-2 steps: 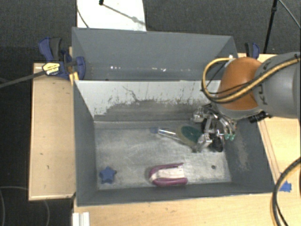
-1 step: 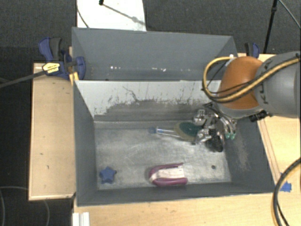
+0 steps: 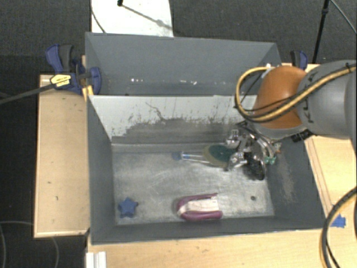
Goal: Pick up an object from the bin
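Grey bin [image 3: 178, 66] holds star [image 3: 127, 207], pouch [image 3: 199, 208], green spoon [image 3: 212, 154].

We see a spoon-like thing [image 3: 207, 156] with a round dark-green head and a slim pale-blue handle; it lies flat on the floor of the bin [image 3: 162, 180], close to the back wall and right of the middle; its handle points toward the left wall; its head lies against the hand [image 3: 241, 153].

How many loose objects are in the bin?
3: a blue star-shaped piece front left, a purple-and-white object front centre, a teal scoop with a blue handle beside the gripper. The gripper may hide more.
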You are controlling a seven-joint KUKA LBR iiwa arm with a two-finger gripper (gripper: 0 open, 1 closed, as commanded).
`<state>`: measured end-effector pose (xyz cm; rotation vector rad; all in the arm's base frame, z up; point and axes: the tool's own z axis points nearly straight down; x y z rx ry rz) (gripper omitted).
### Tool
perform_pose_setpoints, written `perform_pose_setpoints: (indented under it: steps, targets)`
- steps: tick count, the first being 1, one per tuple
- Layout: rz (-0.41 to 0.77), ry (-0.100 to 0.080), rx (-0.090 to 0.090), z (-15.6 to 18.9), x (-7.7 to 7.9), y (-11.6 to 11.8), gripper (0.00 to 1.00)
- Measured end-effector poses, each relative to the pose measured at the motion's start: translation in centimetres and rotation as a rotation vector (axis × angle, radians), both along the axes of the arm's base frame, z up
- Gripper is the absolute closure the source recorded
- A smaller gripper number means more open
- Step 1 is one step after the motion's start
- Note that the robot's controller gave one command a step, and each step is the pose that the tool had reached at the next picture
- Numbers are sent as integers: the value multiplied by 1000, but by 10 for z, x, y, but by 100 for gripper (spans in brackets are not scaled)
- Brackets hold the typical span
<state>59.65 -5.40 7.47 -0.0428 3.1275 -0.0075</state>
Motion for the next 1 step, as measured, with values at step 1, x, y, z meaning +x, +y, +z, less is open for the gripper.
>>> perform_pose_setpoints:
  steps: [1]
  targets:
    - [209,4,0,151,-30,-20,100]
